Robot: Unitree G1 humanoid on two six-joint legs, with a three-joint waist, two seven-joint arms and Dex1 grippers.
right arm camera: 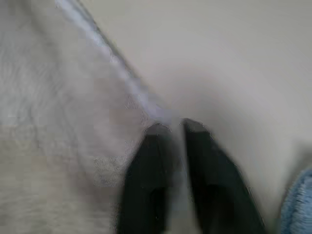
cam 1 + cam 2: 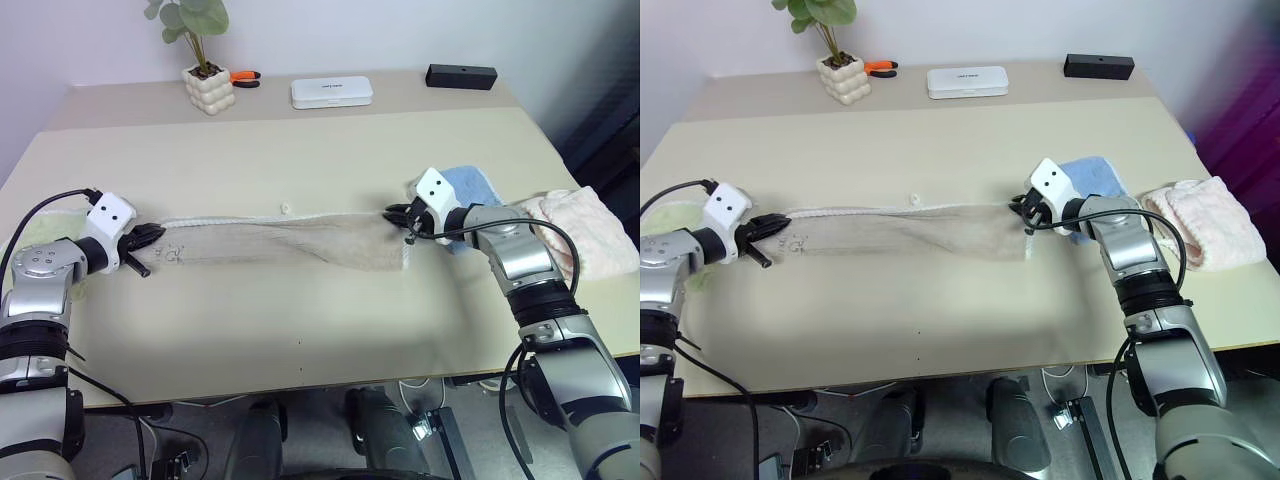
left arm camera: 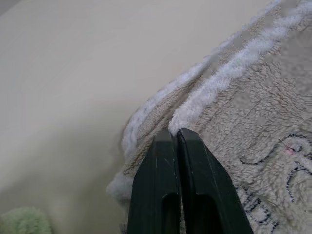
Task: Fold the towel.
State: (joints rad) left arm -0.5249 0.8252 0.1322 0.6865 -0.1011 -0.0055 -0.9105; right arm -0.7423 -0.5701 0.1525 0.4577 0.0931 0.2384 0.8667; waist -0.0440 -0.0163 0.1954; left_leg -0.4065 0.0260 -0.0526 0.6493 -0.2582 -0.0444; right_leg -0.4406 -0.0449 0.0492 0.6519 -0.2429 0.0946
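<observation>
Closest to us is the near edge of the tabletop (image 2: 300, 300), the biggest thing here. On it lies one tan towel (image 2: 290, 243), already folded into a long thin strip. Its long side runs from left to right, in line with that near edge, about halfway back.

One gripper sits at each short end, so neither arm is nearer. The left gripper (image 2: 155, 238) is at the towel's left end, touching the white edging, but I cannot tell if it is holding on. The right gripper (image 2: 395, 215) is at the right end with its fingers (image 1: 151, 161) nearly shut and the towel's corner between them.

I think the next fold must bring one short end over to the other.

Three more small towels lie by the side edges: one pink (image 2: 590, 235), one light blue (image 2: 478, 185), one light green (image 2: 35, 232).
</observation>
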